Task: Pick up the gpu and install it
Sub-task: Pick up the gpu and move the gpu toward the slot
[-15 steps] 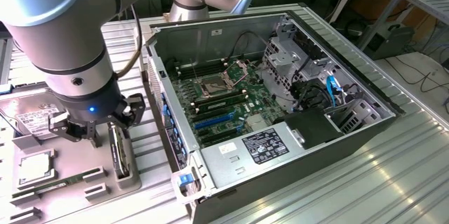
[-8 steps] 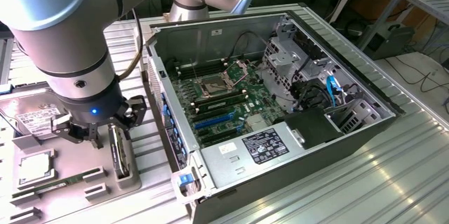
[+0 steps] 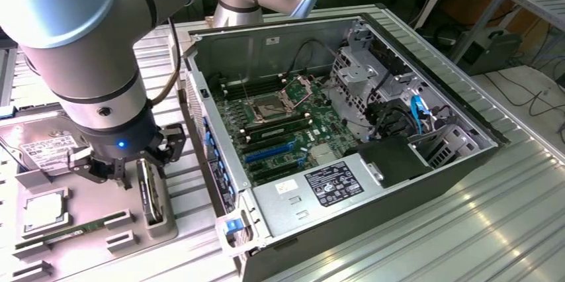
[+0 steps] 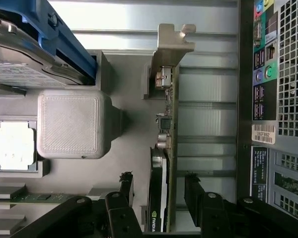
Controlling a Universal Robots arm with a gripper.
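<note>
The gpu [image 3: 152, 192] stands on edge in a grey holder [image 3: 163, 226] on the parts tray, at the exterior view's left, beside the open computer case [image 3: 459, 113]. In the wrist view the gpu [image 4: 167, 124] is a thin card seen edge-on, with its silvery bracket [image 4: 171, 42] at the far end. My gripper [image 3: 132, 166] hangs open just above the card's end. In the wrist view the gripper [image 4: 160, 191] has one black finger [image 4: 126, 186] on each side of the card, with a gap to each face. Nothing is held.
The case lies on its side with the motherboard [image 3: 282, 130] and blue slots [image 3: 269, 153] exposed. On the tray sit a hard drive [image 3: 44, 146], a processor chip [image 3: 44, 206] and a green memory stick [image 3: 71, 232]. A grey block [image 4: 74, 126] stands close beside the gpu.
</note>
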